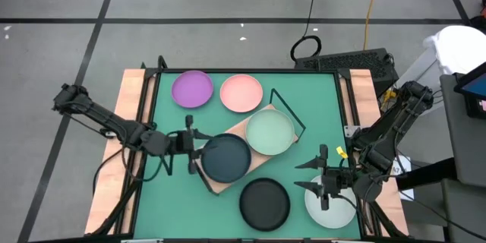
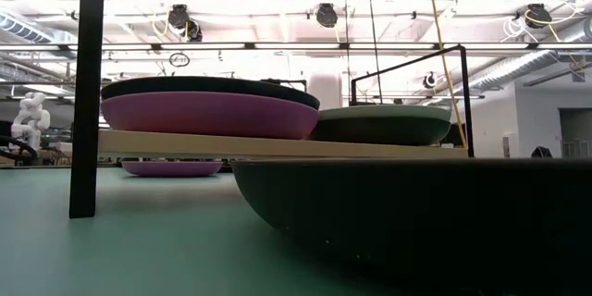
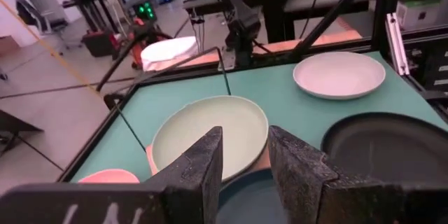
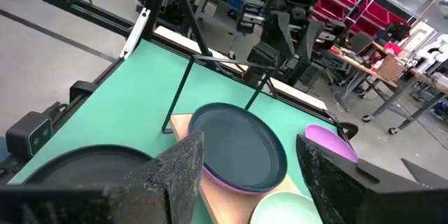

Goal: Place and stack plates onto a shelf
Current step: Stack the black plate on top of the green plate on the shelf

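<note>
Green tabletop (image 1: 159, 197) fills the room's middle. Left gripper (image 1: 190, 146) is spread beside the round dark teal plate (image 1: 225, 157), stacked on a purple one on the wooden shelf (image 1: 241, 130) with the mint plate (image 1: 269, 131). Right gripper (image 1: 323, 173) is spread above a white plate (image 1: 334, 209). Purple, pink, black and white plates are left.

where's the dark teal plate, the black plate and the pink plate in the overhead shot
dark teal plate (image 1: 225, 157), high view, middle of its face
black plate (image 1: 265, 203), high view, middle of its face
pink plate (image 1: 241, 93), high view, middle of its face

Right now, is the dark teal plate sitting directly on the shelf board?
No, the dark teal plate rests on a purple plate that lies on the shelf.
</note>
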`<action>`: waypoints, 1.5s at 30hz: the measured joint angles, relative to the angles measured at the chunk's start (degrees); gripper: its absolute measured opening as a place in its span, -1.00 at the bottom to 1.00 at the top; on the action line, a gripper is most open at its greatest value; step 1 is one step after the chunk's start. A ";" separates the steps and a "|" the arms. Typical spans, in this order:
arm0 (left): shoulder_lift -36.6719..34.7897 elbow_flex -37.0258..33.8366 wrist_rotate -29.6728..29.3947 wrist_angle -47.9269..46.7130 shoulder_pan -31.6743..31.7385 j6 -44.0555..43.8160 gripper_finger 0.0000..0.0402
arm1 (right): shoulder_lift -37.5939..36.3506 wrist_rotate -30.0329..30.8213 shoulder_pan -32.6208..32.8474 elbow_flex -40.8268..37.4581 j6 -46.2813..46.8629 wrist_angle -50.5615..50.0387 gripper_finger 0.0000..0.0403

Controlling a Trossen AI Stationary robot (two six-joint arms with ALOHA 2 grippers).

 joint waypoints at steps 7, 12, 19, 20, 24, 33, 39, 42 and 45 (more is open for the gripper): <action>-3.78 -4.07 0.11 2.68 -0.09 1.18 -0.39 | 0.00 0.08 -0.17 -2.63 -0.36 0.79 0.03; -4.16 -4.20 0.19 2.61 -0.25 1.74 -0.39 | 0.00 0.10 -0.17 -4.05 -0.26 0.86 0.03; -3.66 -4.20 7.08 5.79 -0.54 3.69 -0.39 | 0.40 -6.88 -0.24 -4.98 7.72 1.40 0.03; -3.70 -4.20 7.47 6.42 -0.73 3.78 -0.39 | 0.90 -8.02 -0.22 -4.98 9.54 1.57 0.03; -3.70 -4.20 7.78 6.75 -0.98 5.10 -0.39 | 3.47 -9.45 -0.28 -4.97 13.71 1.25 0.03; -3.70 -4.18 7.72 6.77 -0.87 5.13 -0.39 | 5.91 -15.73 -2.77 -3.76 17.44 1.14 0.03; -3.70 -4.18 7.70 6.75 -0.87 6.12 -0.39 | 9.06 -19.87 -2.80 -3.72 21.71 1.20 0.03; -3.70 -4.18 7.70 6.77 -0.83 6.13 -0.39 | 11.46 -23.00 -2.82 -3.69 23.38 2.16 0.03; -3.70 -4.18 7.68 6.79 -0.83 6.00 -0.39 | 13.88 -26.58 -3.17 -3.69 23.94 2.84 0.03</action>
